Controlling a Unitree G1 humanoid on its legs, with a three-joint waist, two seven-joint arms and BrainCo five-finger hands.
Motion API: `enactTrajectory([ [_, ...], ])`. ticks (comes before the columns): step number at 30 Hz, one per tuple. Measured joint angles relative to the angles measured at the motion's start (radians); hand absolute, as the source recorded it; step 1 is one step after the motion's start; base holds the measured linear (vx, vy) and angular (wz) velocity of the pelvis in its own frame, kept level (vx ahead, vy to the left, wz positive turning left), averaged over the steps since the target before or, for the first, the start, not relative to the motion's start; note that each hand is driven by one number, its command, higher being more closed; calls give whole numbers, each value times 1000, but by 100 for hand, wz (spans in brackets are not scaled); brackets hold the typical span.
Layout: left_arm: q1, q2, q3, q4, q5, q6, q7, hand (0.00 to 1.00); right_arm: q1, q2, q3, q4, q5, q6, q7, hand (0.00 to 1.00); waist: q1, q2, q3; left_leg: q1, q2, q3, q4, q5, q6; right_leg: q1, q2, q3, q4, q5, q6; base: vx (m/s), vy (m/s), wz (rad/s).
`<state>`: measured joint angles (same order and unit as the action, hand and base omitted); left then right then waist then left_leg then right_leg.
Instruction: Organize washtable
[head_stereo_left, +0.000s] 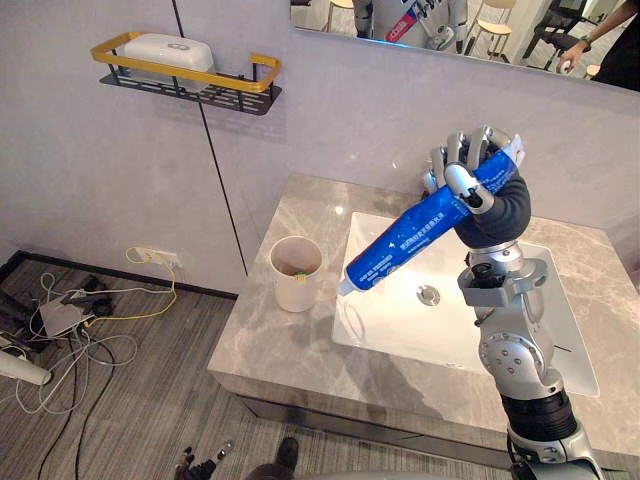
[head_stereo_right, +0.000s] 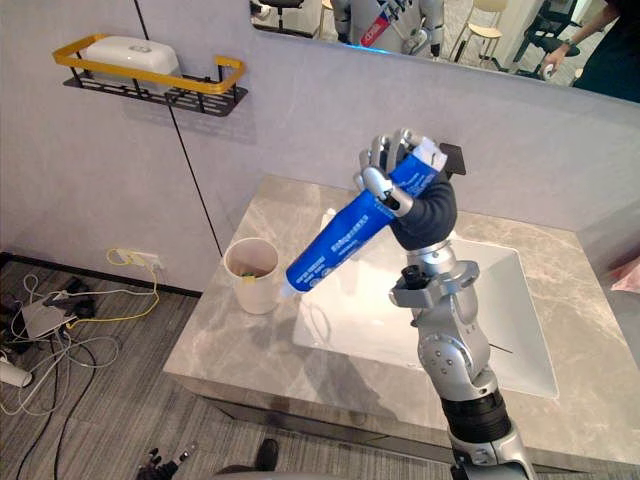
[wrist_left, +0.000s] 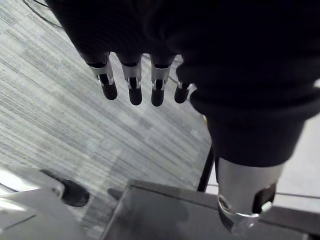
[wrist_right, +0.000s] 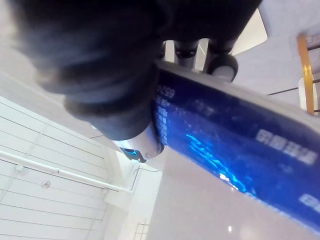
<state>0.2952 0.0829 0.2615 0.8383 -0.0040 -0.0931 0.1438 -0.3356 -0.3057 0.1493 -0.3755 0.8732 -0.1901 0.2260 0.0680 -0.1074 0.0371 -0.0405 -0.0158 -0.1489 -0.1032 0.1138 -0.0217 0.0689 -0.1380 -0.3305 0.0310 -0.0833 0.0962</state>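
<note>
My right hand (head_stereo_left: 468, 178) is raised above the white sink (head_stereo_left: 400, 330), its fingers curled round a large blue tube (head_stereo_left: 425, 226). The tube slants down to the left, its capped end hanging over the basin's left side, close to a cream cup (head_stereo_left: 296, 272) that stands on the grey marble counter (head_stereo_left: 270, 350). From the right wrist view the blue tube (wrist_right: 240, 155) runs across under my thumb. My left hand (wrist_left: 135, 80) hangs over the wood-look floor with its fingers straight and nothing in them.
A black and yellow wall shelf (head_stereo_left: 190, 75) carries a white box (head_stereo_left: 168, 50) at the upper left. A mirror (head_stereo_left: 470, 30) runs along the wall behind the sink. Cables and a power strip (head_stereo_left: 70, 315) lie on the floor to the left.
</note>
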Motion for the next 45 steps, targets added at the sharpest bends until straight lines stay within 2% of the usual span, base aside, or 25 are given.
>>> enactTrajectory([
  [2, -10, 7, -16, 16, 1, 0, -11, 0, -18, -5, 10, 10, -16, -1, -10, 100, 1, -3, 1, -3, 1, -2, 0, 1, -1, 0, 1, 0, 0, 1, -1, -32, -9, 2],
  [7, -40, 41, -54, 45, 18, 0, -14, 0, -93, -16, 34, 67, -98, 0, -34, 100, 3, -30, 4, -21, 3, -16, 0, 5, -6, -5, 6, -12, -5, 4, -4, -18, -12, 7],
  [11, -41, 50, -70, 47, 21, -1, -18, 0, -155, -18, 37, 106, -131, -1, -64, 100, 3, -35, 5, -29, 3, -24, 0, 5, -7, -4, 10, -21, -15, 5, -5, 6, -12, 7],
  [15, -46, 55, -76, 59, 38, 0, -33, 0, -195, -20, 37, 137, -141, -2, -93, 100, 5, -35, 5, -32, 6, -29, 2, 5, -7, -4, 15, -27, -18, 5, -6, 15, -16, 4],
  [27, -62, 60, -104, 66, 55, -1, -37, 0, -262, -54, 39, 169, -231, -2, -105, 100, 7, -20, 21, -32, 11, -40, 1, 7, -11, 1, 21, -35, -20, 3, -9, -11, -1, 1],
  [31, -63, 61, -106, 68, 56, -1, -37, 0, -263, -54, 75, 192, -267, -1, -106, 100, 8, -21, 33, -34, 14, -42, 0, 7, -11, 1, 24, -38, -20, 3, -9, -19, -2, 1],
  [35, -83, 61, -116, 90, 56, -1, -38, 0, -263, -53, 92, 200, -297, 1, -104, 100, 26, -19, 38, -35, 15, -43, 1, 7, -11, 1, 26, -39, -20, 2, -10, 0, 0, 0],
  [45, -83, 66, -146, 90, 56, -1, -37, 0, -263, -9, 114, 238, -336, 2, -119, 100, 30, -19, 39, -40, 15, -51, 4, 8, -13, 0, 27, -49, -21, 1, -11, 3, -2, 3],
])
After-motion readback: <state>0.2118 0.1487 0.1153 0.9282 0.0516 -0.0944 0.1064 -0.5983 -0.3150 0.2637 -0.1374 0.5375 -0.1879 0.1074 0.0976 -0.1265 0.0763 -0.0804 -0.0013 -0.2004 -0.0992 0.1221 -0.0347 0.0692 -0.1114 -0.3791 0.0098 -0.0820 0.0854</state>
